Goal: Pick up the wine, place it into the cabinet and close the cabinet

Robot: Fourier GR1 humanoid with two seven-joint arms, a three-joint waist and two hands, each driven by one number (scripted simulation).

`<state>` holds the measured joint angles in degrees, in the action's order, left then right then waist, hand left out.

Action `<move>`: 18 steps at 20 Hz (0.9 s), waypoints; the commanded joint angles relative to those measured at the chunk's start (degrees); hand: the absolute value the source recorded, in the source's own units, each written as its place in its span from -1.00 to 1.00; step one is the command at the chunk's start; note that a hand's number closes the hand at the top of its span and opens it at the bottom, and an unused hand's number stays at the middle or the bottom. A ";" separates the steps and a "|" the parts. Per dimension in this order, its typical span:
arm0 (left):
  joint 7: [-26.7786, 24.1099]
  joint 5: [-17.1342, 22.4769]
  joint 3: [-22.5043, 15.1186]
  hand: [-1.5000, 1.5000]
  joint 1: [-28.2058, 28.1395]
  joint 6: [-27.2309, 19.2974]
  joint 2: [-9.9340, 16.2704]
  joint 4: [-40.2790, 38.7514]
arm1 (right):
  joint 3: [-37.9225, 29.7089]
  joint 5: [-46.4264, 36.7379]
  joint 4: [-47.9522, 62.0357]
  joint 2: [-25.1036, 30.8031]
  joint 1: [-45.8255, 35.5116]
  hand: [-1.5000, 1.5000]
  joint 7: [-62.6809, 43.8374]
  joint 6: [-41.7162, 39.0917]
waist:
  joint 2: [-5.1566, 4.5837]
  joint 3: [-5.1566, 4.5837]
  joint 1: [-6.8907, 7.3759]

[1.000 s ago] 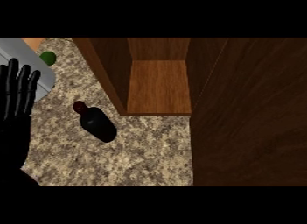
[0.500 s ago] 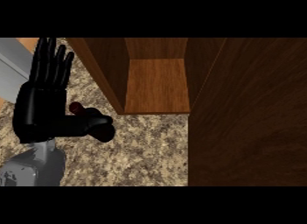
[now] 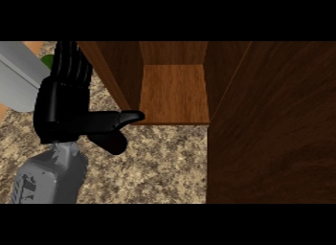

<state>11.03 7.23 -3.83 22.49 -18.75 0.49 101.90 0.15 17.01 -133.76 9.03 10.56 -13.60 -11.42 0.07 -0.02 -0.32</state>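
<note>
My left hand (image 3: 64, 107), fingers straight and thumb out, covers the wine (image 3: 112, 141) lying on the counter (image 3: 156, 162) beside the open cabinet (image 3: 174, 93). I judge the bottle may roll from an incomplete grasp.

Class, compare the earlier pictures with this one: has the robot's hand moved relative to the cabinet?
Yes. The hand has moved right, from the view's left edge toward the cabinet, and now covers most of the wine bottle.

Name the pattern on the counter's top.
Speckled beige-and-brown granite on the counter, clearest in the head view below the open cabinet.
</note>
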 commanded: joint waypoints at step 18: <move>1.72 -3.26 -3.79 -1.00 -6.11 -3.62 1.17 4.95 | -2.25 1.07 -4.00 -2.00 -3.40 -1.00 -8.84 -0.80 | -0.01 0.03 0.20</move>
<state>11.05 4.40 -8.19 18.57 -23.33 0.79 104.79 -1.48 16.57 -135.83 7.67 5.74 -21.40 -11.89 0.10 -0.01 -0.08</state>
